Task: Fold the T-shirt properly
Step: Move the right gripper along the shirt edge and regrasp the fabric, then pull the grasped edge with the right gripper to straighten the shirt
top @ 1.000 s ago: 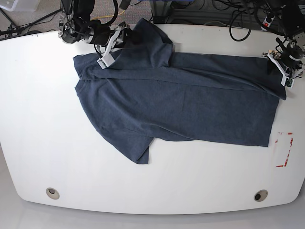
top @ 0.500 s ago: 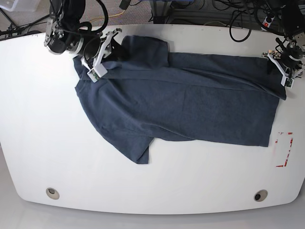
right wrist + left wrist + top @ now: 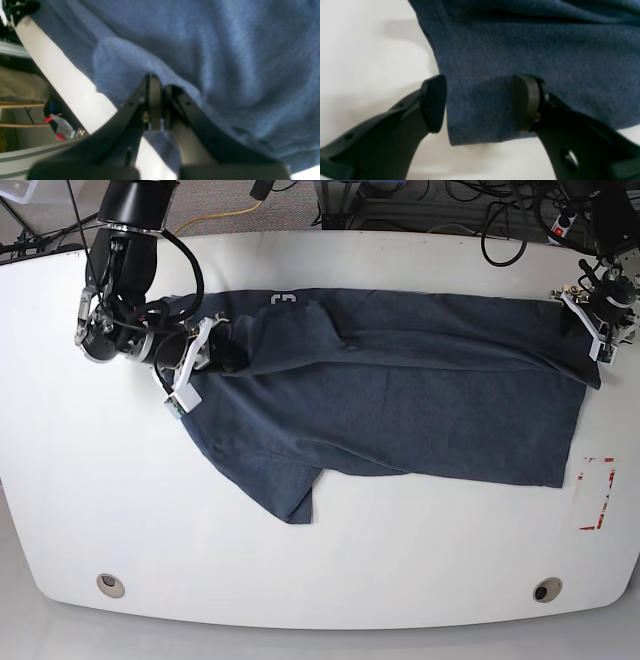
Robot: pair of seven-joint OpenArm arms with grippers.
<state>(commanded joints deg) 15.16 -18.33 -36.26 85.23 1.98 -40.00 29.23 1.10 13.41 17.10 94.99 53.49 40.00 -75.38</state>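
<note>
The dark slate-blue T-shirt lies spread across the white table, one sleeve pointing toward the front edge. A bit of white lettering shows at its far edge. My right gripper sits at the shirt's left end, shut on a bunched fold of the T-shirt; the right wrist view shows the right gripper with cloth humped around its tips. At the far right corner my left gripper stands open. In the left wrist view the left gripper straddles the shirt's corner, which lies flat.
Red tape marks sit on the table near the right edge. Two round holes lie close to the front edge. Cables and frame parts crowd the area behind the table.
My right gripper has swung from the far edge toward the left and nearer, dragging the shirt's upper left part with it. The raised fold there has flattened and white lettering now shows. The left arm stayed put.
</note>
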